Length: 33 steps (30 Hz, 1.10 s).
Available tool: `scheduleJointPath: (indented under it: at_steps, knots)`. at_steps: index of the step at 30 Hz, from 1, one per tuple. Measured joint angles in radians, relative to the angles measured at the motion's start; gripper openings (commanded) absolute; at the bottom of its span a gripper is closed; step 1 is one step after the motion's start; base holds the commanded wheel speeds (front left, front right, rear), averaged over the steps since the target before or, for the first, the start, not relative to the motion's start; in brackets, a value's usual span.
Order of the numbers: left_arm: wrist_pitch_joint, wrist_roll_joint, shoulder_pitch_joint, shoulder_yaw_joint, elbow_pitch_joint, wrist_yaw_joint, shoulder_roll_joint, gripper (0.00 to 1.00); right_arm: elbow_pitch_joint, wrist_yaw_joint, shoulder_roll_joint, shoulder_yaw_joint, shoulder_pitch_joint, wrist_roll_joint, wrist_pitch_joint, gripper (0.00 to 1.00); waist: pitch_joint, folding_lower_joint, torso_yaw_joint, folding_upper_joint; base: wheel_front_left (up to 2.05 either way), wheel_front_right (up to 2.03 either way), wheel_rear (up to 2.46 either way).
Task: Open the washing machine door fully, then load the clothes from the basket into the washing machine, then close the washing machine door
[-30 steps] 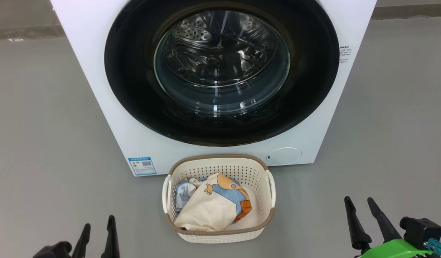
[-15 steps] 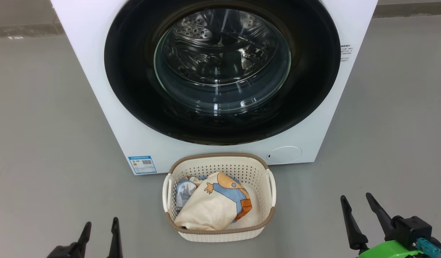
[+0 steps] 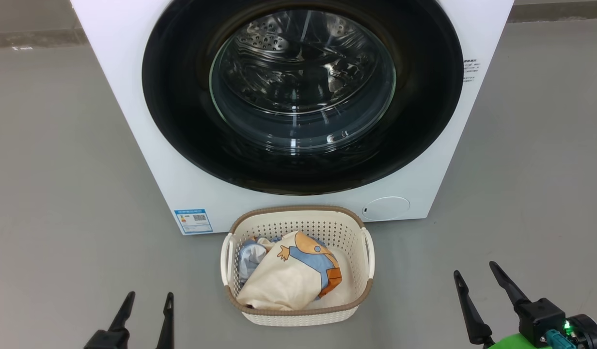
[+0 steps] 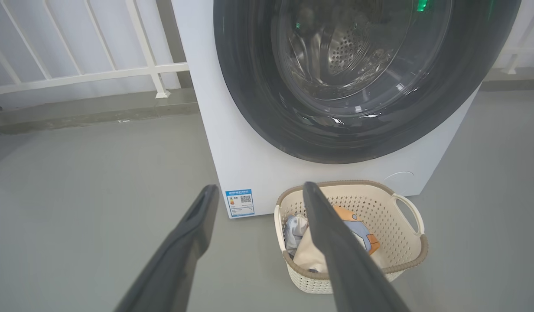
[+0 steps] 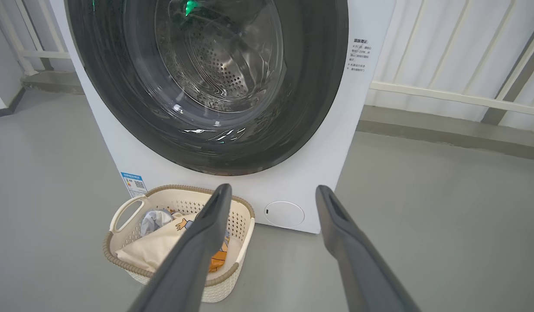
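The white washing machine (image 3: pixel 148 160) stands ahead with its black-rimmed round door (image 3: pixel 182 121) flat against the front, the steel drum visible through the glass. On the floor before it sits the cream basket (image 3: pixel 298 317) holding the cream cartoon-print garment (image 3: pixel 279 281) and the light blue one (image 3: pixel 250 257). My left gripper (image 3: pixel 149 296) is open, low and left of the basket. My right gripper (image 3: pixel 475 269) is open, low and right of it. Both hold nothing. The basket (image 4: pixel 405 242) also shows past my left fingers, and the basket (image 5: pixel 119 260) left of my right fingers.
Grey floor (image 3: pixel 61 194) spreads on both sides of the machine. A blue label (image 3: pixel 193 221) marks its lower left corner and a round white cap (image 3: pixel 385 208) its lower right. White railings (image 4: pixel 76 78) and a raised kerb run behind.
Both grippers have shifted slightly inward toward the basket. The left one came a little further into view. The camera tilted a touch; machine, door and basket stay put.
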Motion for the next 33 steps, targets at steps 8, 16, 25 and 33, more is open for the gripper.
scheduleJointPath:
  at_steps: [8, 16, 25, 33]
  knots:
    - [-0.006, 0.024, 0.000, 0.004, -0.002, 0.003, 0.001, 1.00, -0.003, 0.000, -0.003, 0.002, 0.000, -0.027, -0.005, 1.00, -0.002, 0.0000, 0.000, 0.0001, 0.00, 0.00, 0.00]
    - [-0.006, 0.032, 0.001, 0.007, -0.002, 0.003, 0.001, 1.00, -0.003, 0.000, -0.003, 0.000, 0.000, -0.027, -0.005, 1.00, -0.006, 0.0000, -0.003, 0.0000, 0.00, 0.00, 0.00]
    - [-0.006, 0.031, 0.001, 0.013, -0.002, 0.005, 0.001, 1.00, -0.003, 0.000, -0.002, -0.012, 0.000, -0.028, -0.005, 1.00, -0.005, 0.0000, -0.004, 0.0000, 0.00, 0.00, 0.00]
    - [-0.006, 0.031, 0.001, 0.019, -0.001, 0.009, 0.001, 1.00, -0.004, 0.000, 0.001, -0.032, 0.000, -0.036, -0.005, 1.00, -0.006, 0.0000, -0.001, 0.0000, 0.00, 0.00, 0.00]
